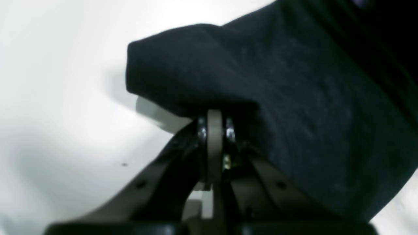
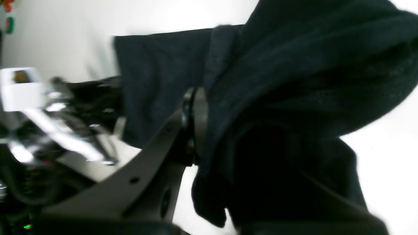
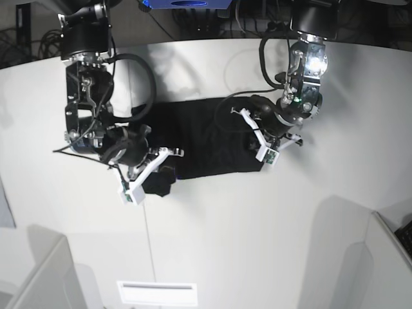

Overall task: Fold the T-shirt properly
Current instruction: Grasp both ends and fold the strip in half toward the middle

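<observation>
Big white table w/ curved far edge, dark cable clutter behind, bright overhead light.

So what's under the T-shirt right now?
Bare white table shows all around the T-shirt. Both grippers, left and right, pinch its edges shut. Whatever lies beneath the cloth is covered.

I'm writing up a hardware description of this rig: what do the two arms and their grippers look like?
Both arms are black, jointed, with loose black cables looping off them. The left gripper has dark angled fingers with a pale pad and shiny metal bolts. The right gripper has matching dark fingers. White mounts sit near each wrist, and a bright light shines on the left arm.
</observation>
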Controlling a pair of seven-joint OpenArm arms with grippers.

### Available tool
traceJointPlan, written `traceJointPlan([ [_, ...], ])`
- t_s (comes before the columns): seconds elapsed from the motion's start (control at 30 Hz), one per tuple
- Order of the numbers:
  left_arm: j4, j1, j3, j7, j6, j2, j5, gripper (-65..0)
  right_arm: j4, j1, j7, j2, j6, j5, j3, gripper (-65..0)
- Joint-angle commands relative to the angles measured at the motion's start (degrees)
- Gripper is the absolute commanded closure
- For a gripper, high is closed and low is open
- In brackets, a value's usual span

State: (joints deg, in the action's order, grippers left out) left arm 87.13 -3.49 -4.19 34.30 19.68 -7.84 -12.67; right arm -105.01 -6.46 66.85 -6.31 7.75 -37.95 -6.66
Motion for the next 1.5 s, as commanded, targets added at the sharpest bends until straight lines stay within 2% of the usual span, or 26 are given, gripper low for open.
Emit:
traceJointPlan([
  [0.0, 0.6, 1.2, 0.0, -1.0, 0.3, -0.2, -0.9, 0.0, -1.7, -1.2, -1.0, 0.3, -0.1, -0.7, 0.0, 0.0],
  [0.17, 0.7, 1.1, 0.5, -1.0, 0.3, 0.4, -0.7, 0.0, -1.8, -1.1, -1.1, 3.4, 0.0, -0.6, -0.3, 0.0],
  [0.23, 0.7, 1.1, 0.6, -1.0, 0.3, 0.2, -0.7, 0.0, -1.8, -1.1, -1.8, 4.2, 1.0, -0.6, -0.5, 0.0],
  [0.7, 1.1, 0.5, 0.6, -0.9, 0.3, 0.1, -0.7, 0.0, 3.1, -1.1, -5.5, 4.5, 2.0, -0.6, -8.2, 0.0],
  [0.83, 1.1, 0.3, 0.7, -0.9, 0.3, 0.1, -0.7, 0.0, 3.1, -1.6, -5.5, 4.7, 7.3, -0.6, -10.3, 0.0],
  [0.93, 0.8, 0.3, 0.7, -0.9, 0.3, 0.1, -0.7, 0.0, 4.2, -2.6, -5.6, 4.7, 9.1, -0.7, -13.0, 0.0],
  [1.13, 1.1, 0.2, 0.7, -0.9, 0.3, 0.0, -0.7, 0.0, 9.8, -3.5, -9.0, 5.8, 9.2, -0.7, -14.0, 0.0],
  [1.47, 1.4, -0.9, 0.8, -1.0, 0.3, 0.0, -0.7, 0.0, 15.6, -4.8, -10.4, 7.1, 9.2, -0.6, -14.0, 0.0],
])
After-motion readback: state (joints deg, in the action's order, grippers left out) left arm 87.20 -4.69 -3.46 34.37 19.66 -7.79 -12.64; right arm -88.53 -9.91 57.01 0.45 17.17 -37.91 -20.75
